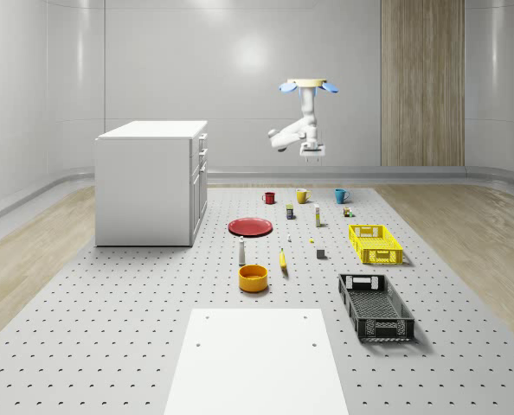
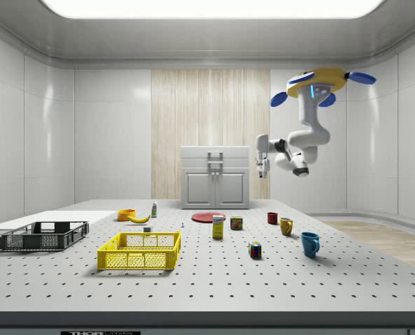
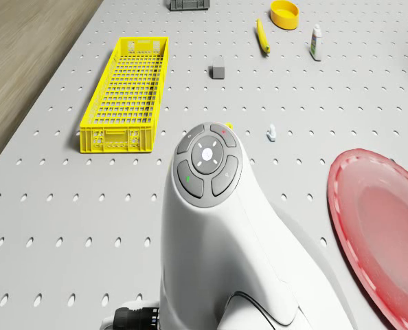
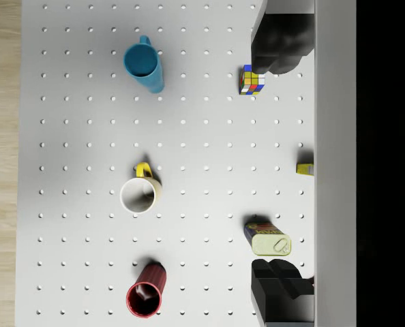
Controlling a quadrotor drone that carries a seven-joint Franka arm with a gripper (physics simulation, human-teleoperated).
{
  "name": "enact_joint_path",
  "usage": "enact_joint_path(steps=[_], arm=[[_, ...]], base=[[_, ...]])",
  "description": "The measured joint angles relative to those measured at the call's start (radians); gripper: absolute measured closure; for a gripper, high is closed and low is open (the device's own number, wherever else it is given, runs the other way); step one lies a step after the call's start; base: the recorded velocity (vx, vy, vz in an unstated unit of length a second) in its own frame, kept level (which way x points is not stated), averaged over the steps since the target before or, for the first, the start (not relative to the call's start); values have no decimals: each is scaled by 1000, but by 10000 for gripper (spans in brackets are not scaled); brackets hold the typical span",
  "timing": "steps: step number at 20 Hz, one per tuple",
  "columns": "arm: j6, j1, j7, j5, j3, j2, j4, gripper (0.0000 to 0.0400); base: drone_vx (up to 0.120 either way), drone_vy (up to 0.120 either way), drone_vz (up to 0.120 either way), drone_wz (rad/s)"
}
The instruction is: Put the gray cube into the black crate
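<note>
One small gray cube (image 1: 321, 254) sits on the worktop (image 1: 153, 320) between yellow crate (image 1: 375, 244) and banana (image 1: 283, 259), likely rigid, light; grip opposite flat faces. Drone (image 1: 309, 85) hovers high over the far mugs, fingers (image 4: 279, 46) wide apart, empty. Black crate (image 1: 375, 306) lies nearer.

A small gray cube (image 1: 321, 254) is seen resting on the perforated table, while a long black lattice crate (image 1: 375, 306) lies nearer, right.
</note>
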Motion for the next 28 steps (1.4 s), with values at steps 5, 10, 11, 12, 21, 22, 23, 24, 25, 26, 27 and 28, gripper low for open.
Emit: enact_joint_path(steps=[5, 10, 11, 12, 21, 22, 23, 24, 25, 26, 27, 28], arm=[[20, -16, 14, 12, 12, -28, 2, 0], [42, -28, 24, 25, 22, -54, 3, 0], [46, -30, 26, 28, 24, -60, 4, 0], [51, -32, 28, 31, 26, -65, 4, 0], [91, -48, 43, 54, 40, -109, 7, 0], [95, -49, 44, 56, 41, -114, 8, 0], [99, -51, 46, 59, 43, -118, 8, 0], [104, -52, 47, 61, 44, -123, 8, 0], [108, -54, 48, 63, 45, -128, 9, 0], [112, -55, 50, 66, 46, -132, 9, 0], [116, -57, 51, 68, 48, -137, 9, 0], [120, -58, 52, 70, 49, -141, 9, 0]], base=[[120, 0, 0, 0], [120, 0, 0, 0], [120, 0, 0, 0], [120, 0, 0, 0], [120, 0, 0, 0], [120, 0, 0, 0], [120, 0, 0, 0], [120, 0, 0, 0], [120, 0, 0, 0], [120, 0, 0, 0], [120, 0, 0, 0], [120, 0, 0, 0]])
